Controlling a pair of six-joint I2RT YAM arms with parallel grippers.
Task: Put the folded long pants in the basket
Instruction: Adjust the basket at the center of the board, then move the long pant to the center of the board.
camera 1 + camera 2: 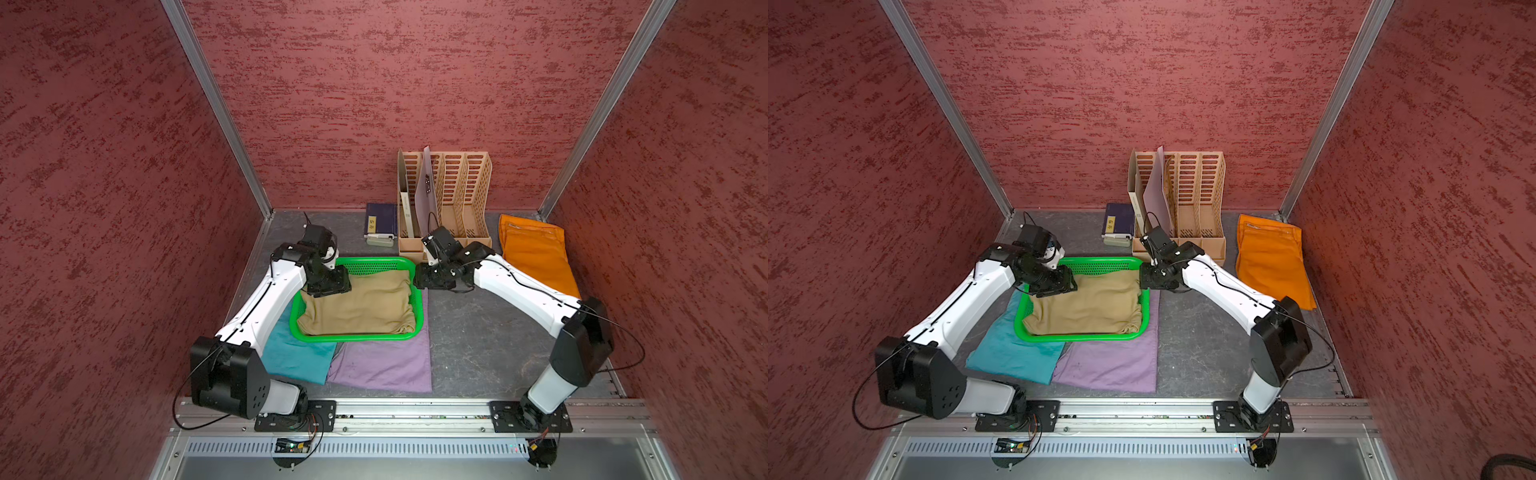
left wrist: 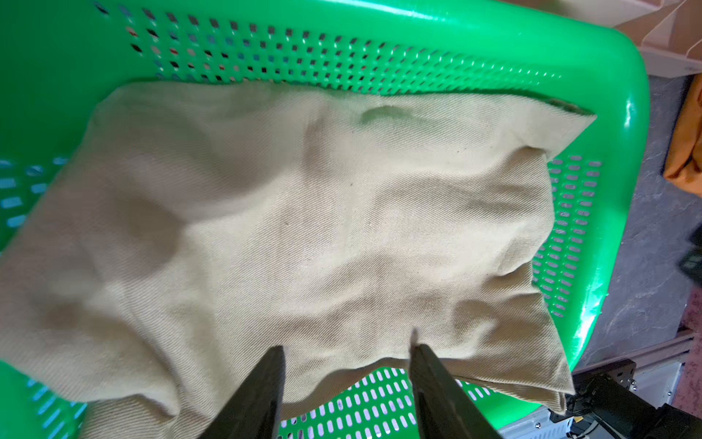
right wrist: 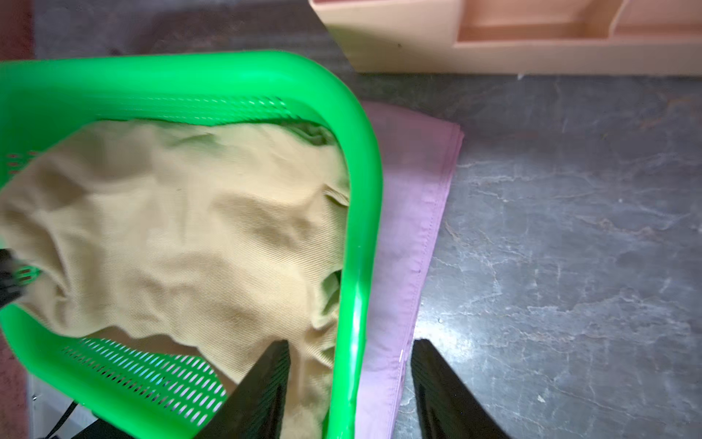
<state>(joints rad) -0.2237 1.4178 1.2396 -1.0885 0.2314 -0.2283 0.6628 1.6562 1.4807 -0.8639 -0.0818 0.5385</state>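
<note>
The green basket holds the tan folded long pants, which lie rumpled inside it. The basket rests on the teal pants and the lilac pants. Orange pants lie at the back right. My left gripper hangs open over the tan cloth at the basket's far left corner, holding nothing. My right gripper is open at the far right corner. One finger is above the tan pants, the other beyond the rim and the lilac edge.
A beige slotted file organiser with papers stands at the back, just behind the right gripper. A dark book lies to its left. Bare grey tabletop stretches right of the basket. Red walls close in on three sides.
</note>
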